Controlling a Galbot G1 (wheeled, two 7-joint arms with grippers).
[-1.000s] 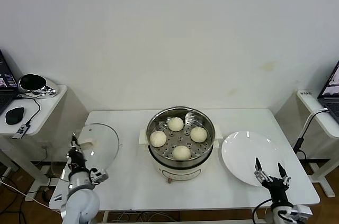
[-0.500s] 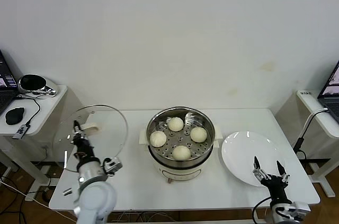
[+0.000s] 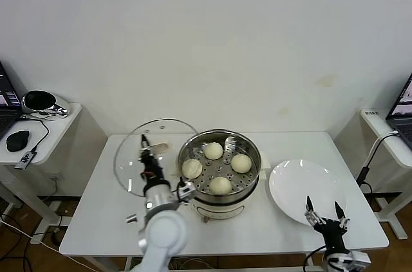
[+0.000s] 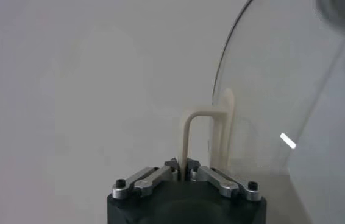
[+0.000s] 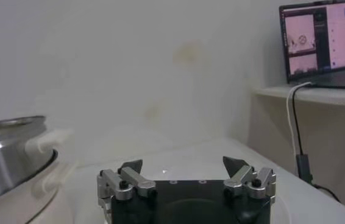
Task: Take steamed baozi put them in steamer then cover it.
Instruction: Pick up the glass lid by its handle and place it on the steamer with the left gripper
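Cover (image 3: 153, 154) moved twd steamer (image 3: 219, 164), upright, handle clenched in L tool (image 3: 147, 152)

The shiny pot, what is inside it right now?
Four steamed baozi sit on the holed steel tray inside the steamer. Whatever lies below that tray is hidden. The cover is not on yet; the left tool holds it beside the pot.

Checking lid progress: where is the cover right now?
In the head view, the cover is held upright by the left tool, just left of the steamer.
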